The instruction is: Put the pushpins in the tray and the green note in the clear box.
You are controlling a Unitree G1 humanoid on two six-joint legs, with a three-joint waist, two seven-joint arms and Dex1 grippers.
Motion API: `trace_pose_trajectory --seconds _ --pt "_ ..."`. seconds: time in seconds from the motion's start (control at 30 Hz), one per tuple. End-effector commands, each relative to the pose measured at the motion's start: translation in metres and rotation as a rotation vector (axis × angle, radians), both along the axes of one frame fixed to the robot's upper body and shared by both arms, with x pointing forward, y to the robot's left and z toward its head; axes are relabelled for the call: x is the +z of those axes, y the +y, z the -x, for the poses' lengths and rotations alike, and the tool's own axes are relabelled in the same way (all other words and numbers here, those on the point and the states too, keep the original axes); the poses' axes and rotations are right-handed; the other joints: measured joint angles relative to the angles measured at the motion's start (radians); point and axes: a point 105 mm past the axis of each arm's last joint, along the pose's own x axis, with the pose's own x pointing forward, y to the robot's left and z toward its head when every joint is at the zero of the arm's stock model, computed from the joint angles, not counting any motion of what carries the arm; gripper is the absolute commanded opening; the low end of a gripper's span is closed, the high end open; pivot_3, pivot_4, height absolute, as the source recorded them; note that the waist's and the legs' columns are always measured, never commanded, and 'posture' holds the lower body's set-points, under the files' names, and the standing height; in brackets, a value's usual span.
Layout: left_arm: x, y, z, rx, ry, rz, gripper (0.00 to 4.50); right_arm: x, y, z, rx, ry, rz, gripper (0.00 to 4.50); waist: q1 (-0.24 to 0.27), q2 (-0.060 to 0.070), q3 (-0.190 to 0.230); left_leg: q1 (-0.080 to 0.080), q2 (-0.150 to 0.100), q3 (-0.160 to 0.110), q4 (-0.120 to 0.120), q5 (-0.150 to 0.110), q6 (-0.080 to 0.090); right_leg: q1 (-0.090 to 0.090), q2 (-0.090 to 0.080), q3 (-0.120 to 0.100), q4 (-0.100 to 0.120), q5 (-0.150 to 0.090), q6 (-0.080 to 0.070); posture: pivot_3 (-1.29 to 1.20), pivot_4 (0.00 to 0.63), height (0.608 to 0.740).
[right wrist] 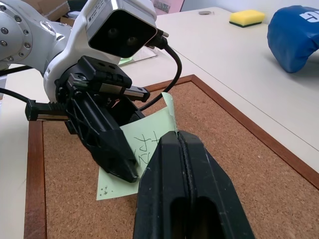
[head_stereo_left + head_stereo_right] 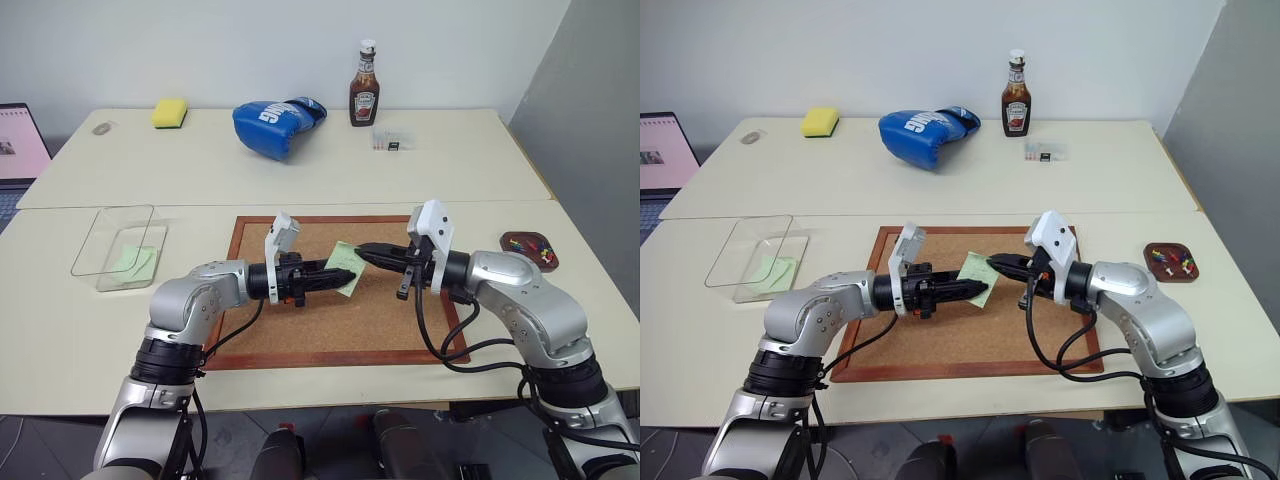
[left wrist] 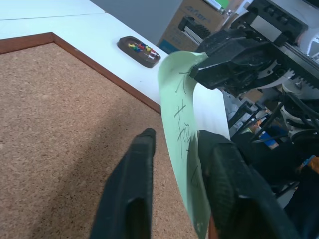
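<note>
The green note (image 2: 343,259) hangs above the cork board, held between my two grippers. My right gripper (image 2: 360,249) is shut on the note's upper edge, as the right wrist view shows at the note (image 1: 130,158). My left gripper (image 2: 350,277) points right with its fingers (image 3: 130,184) apart; the note (image 3: 182,114) passes between them and lies against one finger. The dark brown tray (image 2: 510,238) sits at the right with several coloured pushpins (image 2: 541,251) in it. The clear box (image 2: 112,232) stands at the left with another green slip inside.
The wood-framed cork board (image 2: 330,330) lies under both grippers. On the far table stand a blue boxing glove (image 2: 275,125), a ketchup bottle (image 2: 364,90), a yellow sponge (image 2: 169,112) and a small clear case (image 2: 393,140). A laptop (image 2: 15,150) shows at the left edge.
</note>
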Motion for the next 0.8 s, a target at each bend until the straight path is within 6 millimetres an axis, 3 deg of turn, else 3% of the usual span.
trace_pose_trajectory --seconds 0.03,0.1,0.17,0.47,0.67,0.77,0.8 --pt "0.011 -0.001 0.000 -0.004 -0.042 0.026 0.51 0.016 0.004 0.006 0.029 -0.060 -0.018 0.00 0.000 0.000 0.000 0.000 0.000 0.000 0.000 0.000 0.000 0.000 0.000 0.000 0.000 0.000 0.000 0.00 0.150 0.740" --pt "0.010 -0.001 0.000 -0.001 -0.041 0.024 0.10 0.016 0.004 0.005 0.027 -0.059 -0.017 0.00 0.000 0.000 0.000 0.000 0.000 0.000 0.000 0.000 0.000 0.000 0.000 0.000 0.000 0.000 0.000 0.00 0.150 0.740" --pt "0.009 -0.001 0.000 0.000 -0.041 0.023 0.05 0.016 0.004 0.004 0.026 -0.057 -0.021 0.00 0.000 0.000 0.000 0.000 0.000 0.000 0.000 0.000 0.000 0.000 0.000 0.000 0.000 0.000 0.000 0.00 0.150 0.740" --pt "0.007 0.009 -0.007 0.072 -0.038 0.004 0.00 0.021 0.000 0.005 0.017 -0.054 -0.039 1.73 0.000 0.000 0.000 0.000 0.000 0.000 0.000 0.000 0.000 0.000 0.000 0.000 0.000 0.000 0.000 0.00 0.150 0.740" --pt "0.020 0.034 -0.022 0.237 -0.084 0.023 0.00 0.032 0.001 0.008 0.030 -0.057 -0.072 2.89 -0.001 0.000 0.000 0.000 0.000 0.000 0.000 0.000 0.000 0.000 0.000 0.000 0.000 0.000 0.000 0.00 0.150 0.740" --pt "0.029 0.062 -0.042 0.418 -0.147 0.003 0.00 0.040 0.009 0.011 0.056 -0.053 -0.110 3.52 -0.002 0.000 0.000 0.001 0.000 0.000 0.000 0.000 0.000 0.000 0.000 0.000 0.001 0.000 0.000 0.00 0.150 0.740" --pt "0.035 0.081 -0.049 0.514 -0.182 -0.010 0.00 0.045 0.014 0.013 0.075 -0.050 -0.134 3.61 -0.001 0.000 0.000 0.001 0.000 0.000 0.000 0.000 0.000 0.000 0.000 0.000 0.001 0.000 0.000 0.00 0.150 0.740"
